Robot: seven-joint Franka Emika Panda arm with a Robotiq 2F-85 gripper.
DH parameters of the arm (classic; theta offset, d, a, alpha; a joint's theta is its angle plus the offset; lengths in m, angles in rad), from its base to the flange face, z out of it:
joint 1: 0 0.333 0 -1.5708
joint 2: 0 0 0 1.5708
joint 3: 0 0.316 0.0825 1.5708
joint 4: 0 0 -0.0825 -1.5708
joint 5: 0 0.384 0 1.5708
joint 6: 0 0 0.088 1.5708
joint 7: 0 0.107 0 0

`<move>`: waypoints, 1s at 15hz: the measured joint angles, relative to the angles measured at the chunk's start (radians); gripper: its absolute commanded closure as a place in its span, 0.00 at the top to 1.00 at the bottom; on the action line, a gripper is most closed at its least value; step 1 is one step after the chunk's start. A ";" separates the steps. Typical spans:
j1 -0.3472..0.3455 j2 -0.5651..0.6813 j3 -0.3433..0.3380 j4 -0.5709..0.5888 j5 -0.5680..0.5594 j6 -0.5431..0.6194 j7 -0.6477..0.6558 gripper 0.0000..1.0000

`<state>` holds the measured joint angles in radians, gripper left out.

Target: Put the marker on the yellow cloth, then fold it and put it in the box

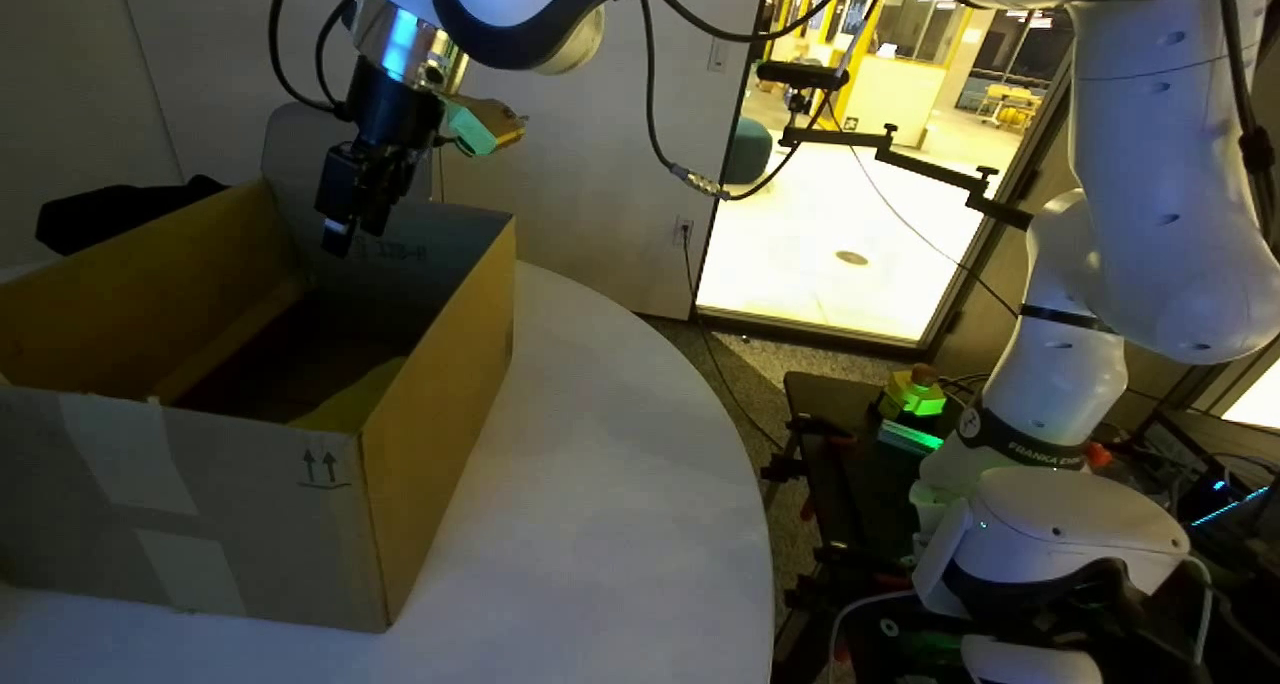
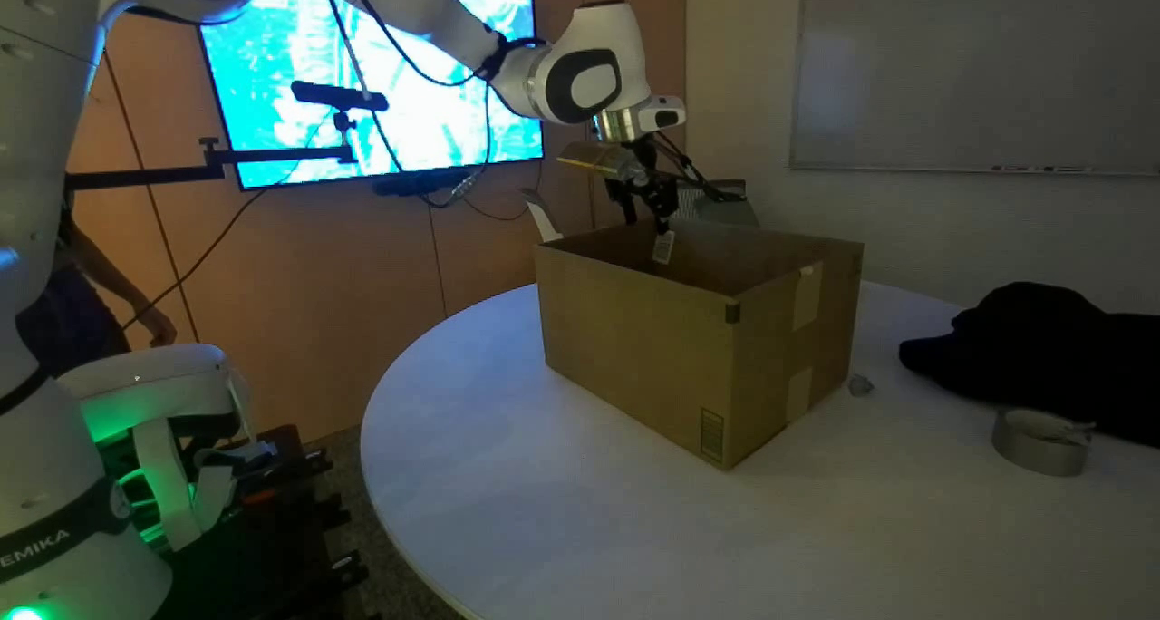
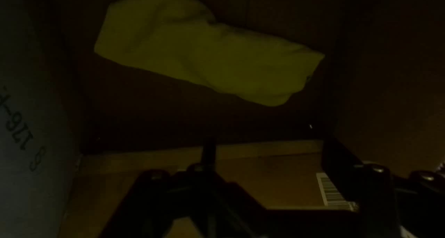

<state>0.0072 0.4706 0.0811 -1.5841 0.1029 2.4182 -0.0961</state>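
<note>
Yellow cloth [image 3: 205, 55] lies rumpled on the bottom (it's dim down there) of the cardboard box [image 2: 634, 357] standing on a white desk [image 2: 544, 484], the end effector [image 3: 267, 149] hanging above with its fingers apart.

Premises consistent with an office meeting room. Noted: wall-mounted whiteboard [image 2: 979, 67] and large lit screen [image 2: 435, 117]; round white table [image 1: 620, 484], with grey chair [image 1: 300, 149] near it; tall doorway or glazing [image 1: 820, 254], which cannot be determined, showing yellow chairs [image 1: 1010, 101] beyond.
</note>
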 measured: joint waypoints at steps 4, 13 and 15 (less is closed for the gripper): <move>-0.031 -0.032 -0.005 -0.018 0.000 -0.126 -0.024 1.00; -0.110 -0.417 -0.075 -0.394 0.055 -0.330 -0.107 1.00; -0.110 -0.505 -0.096 -0.515 0.060 -0.331 -0.142 1.00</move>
<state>-0.1029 -0.0345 -0.0149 -2.0988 0.1626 2.0871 -0.2385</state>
